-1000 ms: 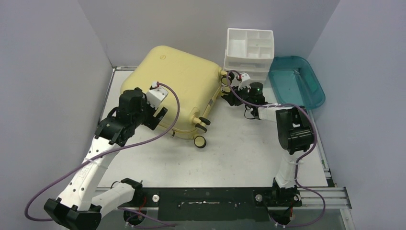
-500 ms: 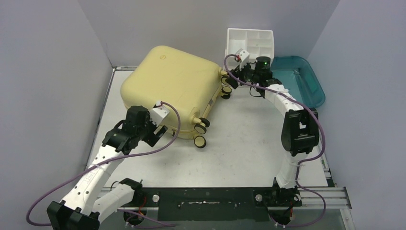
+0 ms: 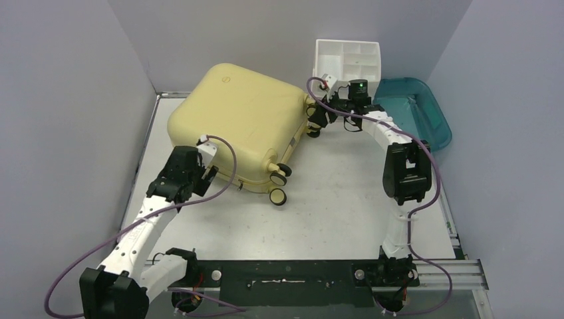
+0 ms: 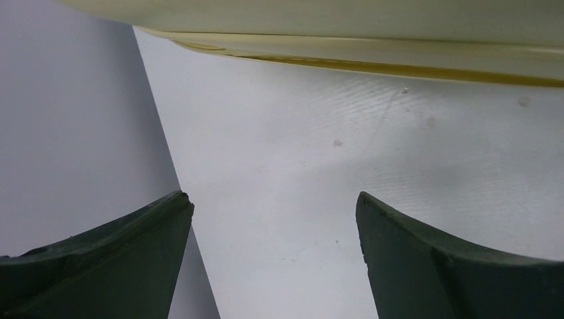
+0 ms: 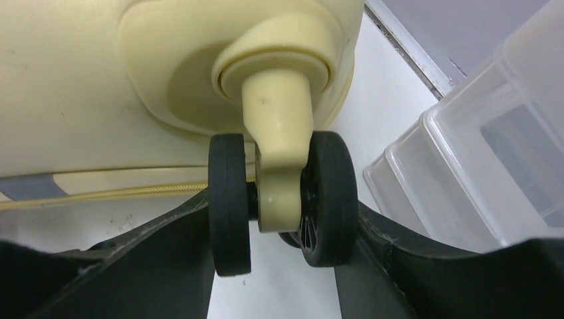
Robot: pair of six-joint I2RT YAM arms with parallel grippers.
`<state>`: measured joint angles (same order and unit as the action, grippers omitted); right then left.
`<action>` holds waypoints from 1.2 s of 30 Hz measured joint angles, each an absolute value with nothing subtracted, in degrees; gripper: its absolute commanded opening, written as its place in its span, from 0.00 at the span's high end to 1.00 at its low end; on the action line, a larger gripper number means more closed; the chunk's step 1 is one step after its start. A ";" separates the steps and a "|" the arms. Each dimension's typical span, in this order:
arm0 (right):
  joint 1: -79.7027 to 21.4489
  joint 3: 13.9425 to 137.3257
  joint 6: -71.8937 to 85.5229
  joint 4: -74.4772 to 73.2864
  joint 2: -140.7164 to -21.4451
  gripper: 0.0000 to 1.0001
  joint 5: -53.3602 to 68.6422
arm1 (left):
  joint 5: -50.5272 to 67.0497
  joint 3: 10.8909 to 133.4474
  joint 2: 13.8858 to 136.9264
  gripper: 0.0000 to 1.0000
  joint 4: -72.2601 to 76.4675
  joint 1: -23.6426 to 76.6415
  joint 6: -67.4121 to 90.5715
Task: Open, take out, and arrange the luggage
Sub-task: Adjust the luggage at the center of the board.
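Observation:
The luggage is a large pale-yellow hard-shell suitcase lying flat and closed at the table's back left. My right gripper is at its far right corner. In the right wrist view the gripper has both fingers at the sides of a black twin wheel under the yellow shell. My left gripper sits low by the suitcase's near left edge. In the left wrist view it stands wide open over bare table, with the suitcase's lower edge just ahead.
A white drawer organizer stands right behind the right gripper, close beside it. A teal plastic tray lies at the back right. Two more suitcase wheels stick out toward the table's middle. Grey walls enclose the left, back and right.
The left gripper came down off the suitcase lid to its near left edge. The right gripper swung back to the far corner wheel and opened wider around it.

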<state>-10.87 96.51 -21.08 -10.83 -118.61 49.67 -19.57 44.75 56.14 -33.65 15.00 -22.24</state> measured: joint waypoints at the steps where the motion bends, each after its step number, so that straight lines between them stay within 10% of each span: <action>1: -10.81 95.68 -21.56 -10.33 -118.28 0.46 49.74 | -19.88 44.66 57.08 0.10 -32.62 13.45 -22.13; 23: -29.54 64.73 -19.20 -0.86 -94.76 0.35 37.87 | -25.71 65.54 81.28 0.12 -22.33 -5.28 -17.02; 36: -27.46 34.68 -4.19 38.61 -83.02 0.32 31.07 | -1.96 65.98 65.87 0.05 -34.11 -10.22 -15.55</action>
<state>-27.46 34.68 -4.19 38.61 -83.02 31.07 -1.96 65.98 65.87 -34.11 -10.22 -15.55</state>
